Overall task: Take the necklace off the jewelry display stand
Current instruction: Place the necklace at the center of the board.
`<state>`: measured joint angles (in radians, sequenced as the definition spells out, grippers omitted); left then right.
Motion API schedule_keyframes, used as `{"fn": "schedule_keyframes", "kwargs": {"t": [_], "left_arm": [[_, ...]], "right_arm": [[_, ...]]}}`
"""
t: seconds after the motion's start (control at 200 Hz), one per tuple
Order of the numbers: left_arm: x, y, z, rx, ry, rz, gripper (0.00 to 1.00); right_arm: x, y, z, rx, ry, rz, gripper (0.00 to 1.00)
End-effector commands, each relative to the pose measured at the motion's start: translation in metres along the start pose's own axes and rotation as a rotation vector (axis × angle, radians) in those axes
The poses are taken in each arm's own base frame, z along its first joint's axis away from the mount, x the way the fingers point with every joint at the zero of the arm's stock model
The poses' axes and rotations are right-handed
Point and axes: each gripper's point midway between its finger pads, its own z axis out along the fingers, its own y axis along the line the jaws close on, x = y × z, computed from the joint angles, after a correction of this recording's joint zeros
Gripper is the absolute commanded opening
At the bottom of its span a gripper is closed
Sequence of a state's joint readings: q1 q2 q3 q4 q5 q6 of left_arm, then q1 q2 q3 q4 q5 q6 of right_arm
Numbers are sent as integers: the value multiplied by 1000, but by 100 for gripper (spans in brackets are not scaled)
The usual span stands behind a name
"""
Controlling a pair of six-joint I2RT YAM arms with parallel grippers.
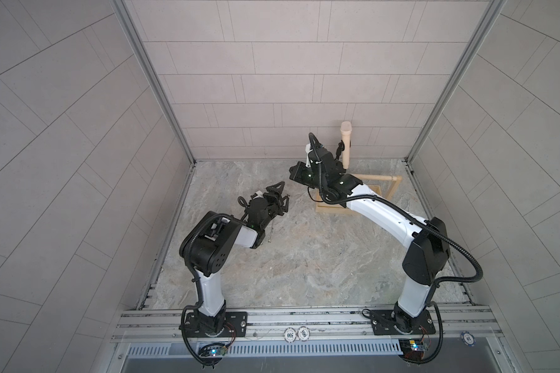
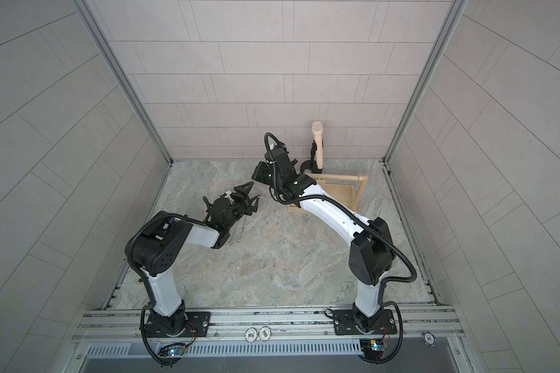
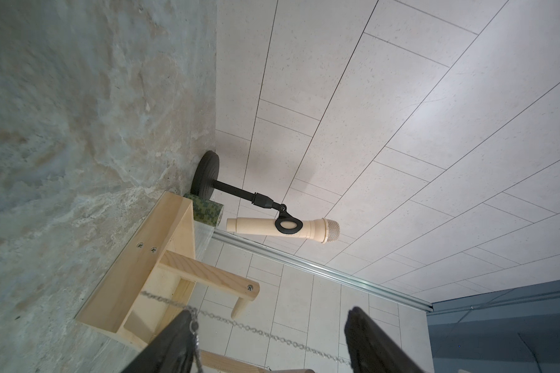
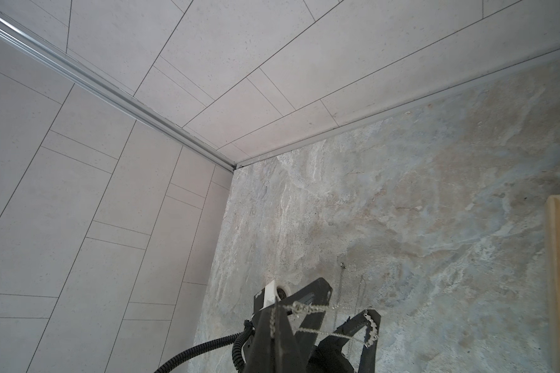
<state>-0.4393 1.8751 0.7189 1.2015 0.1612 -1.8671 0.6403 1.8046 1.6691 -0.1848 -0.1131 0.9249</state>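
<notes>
Necklace point(image 3: 256, 330) is off the rack and strung between the two arms. Left end effector point(image 3: 270, 310) is open, fingers wide apart. In its wrist view the silver chain is hooked round one finger point(image 3: 175, 342) and runs taut across the gap toward the other.

Right end effector point(image 4: 276, 306) is closed. From its own wrist cam the chain looks pinched right at the tip, running along the seam where the fingers meet. Same view shows more chain bunched on the left arm's fingers just beyond, so the two end effectors are practically nose to nose. In both top views the right one is in sight but the chain at its tip isn't, so I'm only going by the wrist cam there.

Two loose strands point(image 2: 240, 231) trail off below the left end effector toward the counter point(image 1: 304, 258). Can't tell if the ends touch the marble-look surface or just hang.

Jewelry display stand point(image 1: 394, 189) sits at the back right of the counter, partly under the right arm. It's a pale wood tray with an upright end frame, and the chain is clear of its dowel bar point(image 1: 375, 177). Behind it, by the back wall, a cream microphone point(image 1: 346, 142) stands upright in a black clip stand, and a green patterned roll point(image 3: 207, 213) is tucked behind the tray. Couple of poker chips point(image 1: 296, 334) on the front rail
</notes>
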Motion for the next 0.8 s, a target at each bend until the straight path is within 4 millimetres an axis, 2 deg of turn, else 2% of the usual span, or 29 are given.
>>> {"fn": "schedule_keyframes", "kwargs": {"t": [0.0,0.45,0.796], "left_arm": [[7,-5,3,30,34,0,74],[9,-3,0,31,44,3,69],[11,-8,-1,46,56,4,65]], "right_arm": [[-11,11,-13,-32,-30,20,0],[-18,4,-16,-10,-48,21,0],[-17,-5,-13,11,-46,24,0]]}}
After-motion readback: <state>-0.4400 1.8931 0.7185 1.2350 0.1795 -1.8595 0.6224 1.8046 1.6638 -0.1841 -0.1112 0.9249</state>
